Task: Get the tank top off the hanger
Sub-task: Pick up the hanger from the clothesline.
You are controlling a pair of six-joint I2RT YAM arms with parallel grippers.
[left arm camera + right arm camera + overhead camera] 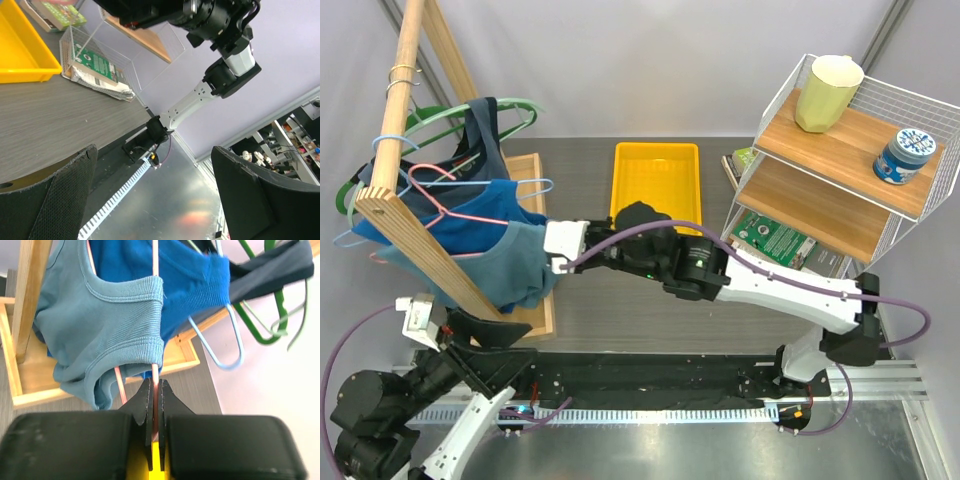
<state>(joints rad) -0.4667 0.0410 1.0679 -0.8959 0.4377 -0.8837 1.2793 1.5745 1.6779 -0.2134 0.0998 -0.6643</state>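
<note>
At the near left edge the left gripper (155, 200) stands with its jaws spread wide and nothing between them; its fingers (60, 200) frame only bare table (60, 120) and the right arm's base, and from above it sits high beside the rack (410, 230). The right arm stretches from the near right across the table to the rack, and the right gripper (155, 395) is clamped tight on the thin pink wire of the hanger (155, 372), the jaws meeting around it just below the cloth. The tank top (100, 325), pale grey-blue and ribbed, is on that hanger: the wire runs up through its opening, and the body sags in a bunch against the rack's slanted post and over the wooden base board (15, 365). Just behind it, touching, hangs a blue top (185, 285) on a light blue hanger (235, 340). Behind that a dark top (270, 265) hangs on a green hanger (260, 325). All the hooks but the pink hanger's sit on the rack's bar at the upper left of the overhead view. Farther back, in the middle of the table, lies a yellow tray (657, 180). At the far right is a wire shelf (840, 150) with a pale cup (828, 92) and a blue tin (908, 155) on its upper board, and a green book below.
</note>
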